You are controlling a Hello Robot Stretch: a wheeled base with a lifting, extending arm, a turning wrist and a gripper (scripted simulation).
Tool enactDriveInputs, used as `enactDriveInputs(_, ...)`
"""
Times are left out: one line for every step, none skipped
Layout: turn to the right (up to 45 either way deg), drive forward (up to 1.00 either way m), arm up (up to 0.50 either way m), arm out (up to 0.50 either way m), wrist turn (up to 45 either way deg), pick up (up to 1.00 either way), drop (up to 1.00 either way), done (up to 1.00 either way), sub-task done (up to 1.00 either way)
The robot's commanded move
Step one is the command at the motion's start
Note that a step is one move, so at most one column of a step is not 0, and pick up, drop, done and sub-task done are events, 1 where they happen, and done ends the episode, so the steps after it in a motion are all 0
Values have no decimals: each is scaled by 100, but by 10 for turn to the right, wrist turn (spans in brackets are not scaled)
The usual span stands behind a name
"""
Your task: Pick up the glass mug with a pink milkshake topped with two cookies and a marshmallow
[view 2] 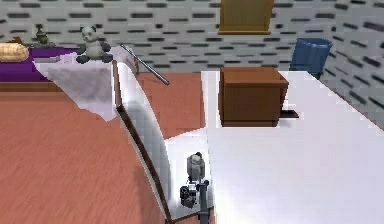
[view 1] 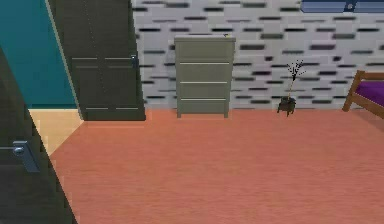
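Although the orange floor (view 1: 200, 170) spreads widest in the forward view, the coming move belongs to the broad white counter (view 2: 300, 170) in the arm side view, which runs from the lower middle to the right edge. A bed (view 2: 30, 72) with a purple cover stands well apart at the upper left. A brown cabinet (view 2: 250, 95) sits farther out on the counter, near a blue bin (view 2: 311, 55). A white upright panel (view 2: 145, 120) borders the counter's left edge, so the free room lies to the right, over bare top.

At the bottom edge the pincer (view 2: 193, 188) stands over the white chair seat, just left of the counter's edge. The small grey thing (view 2: 195, 161) at the pincer's far end is part of the pincer itself. The mug cannot be made out, and no pink shows. Whether the pincer has hold of anything cannot be told.
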Motion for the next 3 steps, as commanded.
enactDriveInputs(0, 0, 0, 0, 0, 100, 0, 0, 0)
enactDriveInputs(0, 0, 10, 0, 0, 0, 0, 0, 0)
enactDriveInputs(0, 0, 0, 0, 0, 0, 0, 100, 0)
